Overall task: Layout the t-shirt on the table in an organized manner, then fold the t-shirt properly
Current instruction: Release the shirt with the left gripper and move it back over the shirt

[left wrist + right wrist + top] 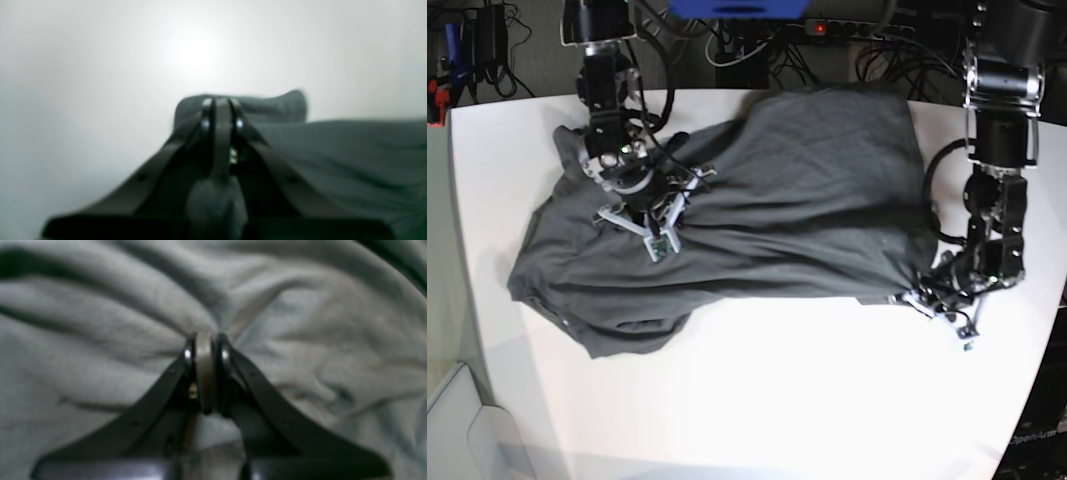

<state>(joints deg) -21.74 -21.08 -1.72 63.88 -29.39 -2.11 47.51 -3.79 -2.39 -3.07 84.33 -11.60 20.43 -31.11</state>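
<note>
- Left wrist view: the left tool (pixel 222 110) was clenched, its black fingers drawn together on an edge of the thin dark charcoal-grey cloth t-shirt (pixel 333 156). A small bunched flap of the cloth stood up just past the fingertips, towards 1 o'clock. The rest of the fabric spread away at 3 to 4 o'clock. The smooth white tabletop (pixel 100 83) filled everything from 9 to 12 o'clock. Gripping right at the cloth's margin probably served to pull that corner outward.
- Right wrist view: the right tool (pixel 205 350) was likewise clenched on the t-shirt, pinching a ridge of it. Creases fanned out from the pinch towards 10, 12 and 2 o'clock, so the fabric looked gathered there. The picture was blurred, and no tabletop showed in it.
- Base view: the t-shirt lay rumpled across the middle of the tabletop, from about 9 o'clock to 3 o'clock. The right tool was buried in the folds at about 10 o'clock. The left tool held the garment's edge at about 4 o'clock, close to the tabletop's side. With one grip inside the heap and one at the far edge, the arms seemed placed to stretch the cloth flat. Laying out appeared unfinished and folding not yet begun.
</note>
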